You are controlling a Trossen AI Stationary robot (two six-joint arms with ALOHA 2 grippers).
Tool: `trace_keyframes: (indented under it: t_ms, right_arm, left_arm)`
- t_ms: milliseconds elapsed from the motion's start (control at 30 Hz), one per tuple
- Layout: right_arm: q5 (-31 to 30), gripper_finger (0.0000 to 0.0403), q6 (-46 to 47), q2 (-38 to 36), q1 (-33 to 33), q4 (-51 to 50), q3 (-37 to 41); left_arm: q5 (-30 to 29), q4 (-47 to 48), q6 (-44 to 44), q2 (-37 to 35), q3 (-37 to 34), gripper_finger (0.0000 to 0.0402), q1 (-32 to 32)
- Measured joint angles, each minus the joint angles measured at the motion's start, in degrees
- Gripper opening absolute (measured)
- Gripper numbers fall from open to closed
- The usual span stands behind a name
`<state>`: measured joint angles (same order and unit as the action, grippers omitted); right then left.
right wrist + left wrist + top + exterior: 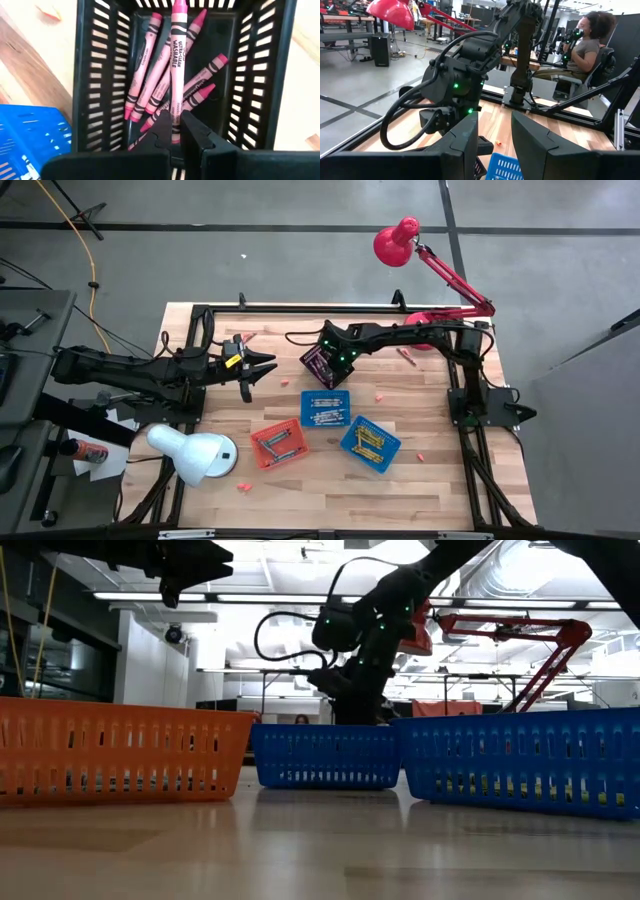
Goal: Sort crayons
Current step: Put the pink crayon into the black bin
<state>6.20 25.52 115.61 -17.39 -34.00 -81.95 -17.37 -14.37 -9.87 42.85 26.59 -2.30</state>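
In the right wrist view a black mesh basket (85, 75) holds several pink crayons (145, 85). My right gripper (176, 132) is over this basket (322, 366), pointing steeply down, shut on one more pink crayon (177, 60). My left gripper (262, 370) hovers level above the table's left part, open with nothing between its fingers (465, 145). Loose crayons lie on the wood, such as one (406, 357) near the right arm and another (421, 454) toward the near right. My right gripper pinches the pink crayon near one end (175, 125) between its two fingers. It comes from above, slanting down. The crayon sticks out across the fingers' line over the black basket, above the crayons lying there. Whether its far end touches the basket I cannot tell.
Two blue baskets (325, 408) (369, 444) and a red-orange basket (279, 444) stand in a row nearer the front, each with crayons inside. A white lamp head (195, 455) sits at the near left. A red lamp (397, 242) reaches in from the far right.
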Motion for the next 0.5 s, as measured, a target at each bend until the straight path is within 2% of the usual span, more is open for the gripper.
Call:
trace_keyframes:
  t_ms: [500]
  right_arm:
    - [2.8,0.0004,2.0,2.3,-1.3,0.5,0.1]
  left_arm:
    - [0.0,0.0,0.0,0.0,0.0,0.0104,0.0]
